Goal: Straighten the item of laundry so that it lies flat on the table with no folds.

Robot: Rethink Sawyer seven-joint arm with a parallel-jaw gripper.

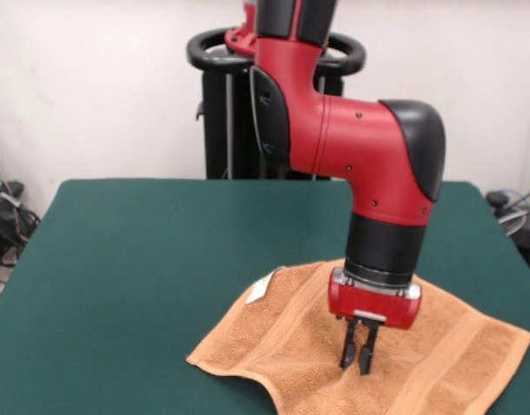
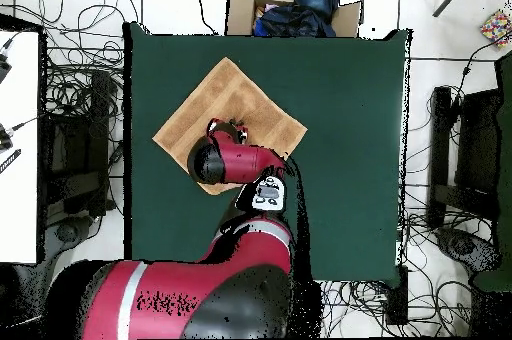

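The orange-tan terry towel (image 1: 290, 341) lies spread on the dark green table (image 1: 152, 259), at the near right in the front view, with a band stripe near its right edge and a small white tag (image 1: 261, 288) at its far left corner. Its near left edge curls slightly. In the overhead view the towel (image 2: 215, 101) lies as a diamond at the upper left of the table (image 2: 340, 136). My gripper (image 1: 358, 359) points down at a slant over the towel's middle, its fingers close together with nothing between them, tips at or just above the cloth. It also shows in the overhead view (image 2: 232, 126).
A cardboard box (image 2: 290, 6) with dark cloth stands beyond the table's top edge in the overhead view. Cables (image 2: 70, 86) lie on the floor around the table. The robot's black pedestal (image 1: 239, 112) stands behind the table's far edge.
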